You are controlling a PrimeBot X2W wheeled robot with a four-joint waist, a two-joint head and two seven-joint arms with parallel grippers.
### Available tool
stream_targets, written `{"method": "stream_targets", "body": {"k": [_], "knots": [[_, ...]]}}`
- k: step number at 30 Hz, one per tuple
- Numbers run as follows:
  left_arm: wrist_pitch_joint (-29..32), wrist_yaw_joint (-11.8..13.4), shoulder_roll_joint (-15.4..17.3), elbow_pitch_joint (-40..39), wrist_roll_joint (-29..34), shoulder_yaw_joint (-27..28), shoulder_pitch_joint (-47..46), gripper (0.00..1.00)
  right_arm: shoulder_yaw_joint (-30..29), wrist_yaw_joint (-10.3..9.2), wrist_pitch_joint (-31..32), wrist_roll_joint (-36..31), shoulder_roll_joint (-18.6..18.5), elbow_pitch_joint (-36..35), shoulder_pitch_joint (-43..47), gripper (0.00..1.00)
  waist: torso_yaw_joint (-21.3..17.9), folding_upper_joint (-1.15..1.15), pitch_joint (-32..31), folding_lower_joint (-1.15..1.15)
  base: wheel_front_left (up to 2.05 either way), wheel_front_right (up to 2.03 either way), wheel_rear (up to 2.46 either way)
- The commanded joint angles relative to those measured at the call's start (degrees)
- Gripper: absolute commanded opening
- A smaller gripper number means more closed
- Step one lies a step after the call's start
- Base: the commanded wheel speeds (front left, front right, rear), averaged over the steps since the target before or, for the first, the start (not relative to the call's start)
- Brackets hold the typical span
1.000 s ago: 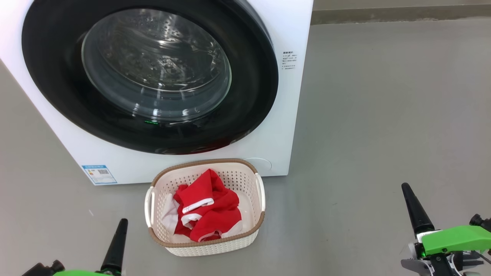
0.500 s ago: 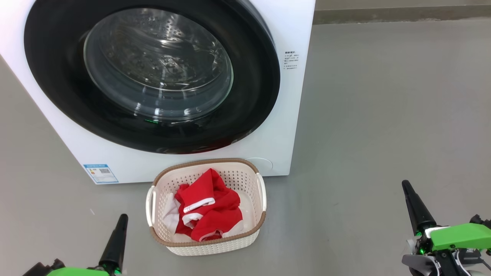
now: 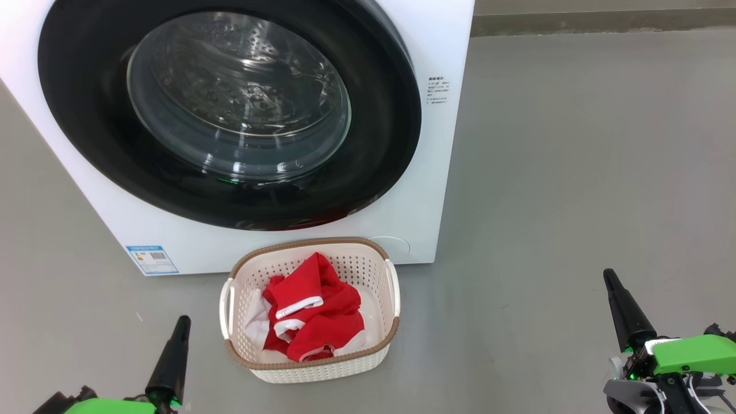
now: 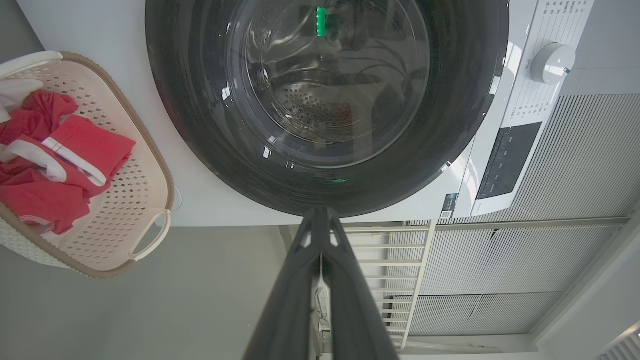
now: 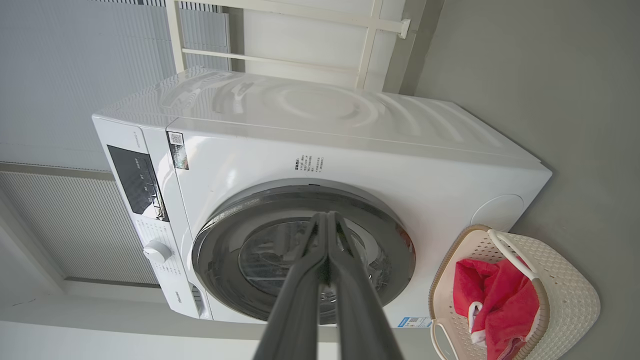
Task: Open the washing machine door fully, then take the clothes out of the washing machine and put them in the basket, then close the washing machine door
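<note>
My left gripper (image 3: pixel 181 326) & right gripper (image 3: pixel 610 282): fingers together, empty. Washing machine door (image 3: pixel 230 109) looks shut, and if unlatched it'd swing clear above the basket (image 3: pixel 313 374).

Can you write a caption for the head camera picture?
Red clothes sit in the basket below the shut washing machine door.

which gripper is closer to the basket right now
The left gripper, at the head view's lower left, a short gap from the basket; the right gripper sits far off across the grey floor.
</note>
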Motion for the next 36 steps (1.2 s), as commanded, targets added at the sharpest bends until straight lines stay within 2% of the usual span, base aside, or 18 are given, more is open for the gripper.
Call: {"method": "stream_targets", "body": {"k": [1, 36], "knots": [[0.3, -0.4, 0.6, -1.1, -0.4, 2.0, -2.3, 0.00, 1.0, -0.02, 0.3, 0.3, -0.9, -1.4, -2.7, 0.00, 0.0, 0.00, 0.0, 0.00, 0.00, 0.00, 0.00], [0.3, -0.4, 0.6, -1.1, -0.4, 2.0, -2.3, 0.00, 1.0, -0.02, 0.3, 0.3, -0.9, -1.4, -2.7, 0.00, 0.0, 0.00, 0.0, 0.00, 0.00, 0.00, 0.00]]}}
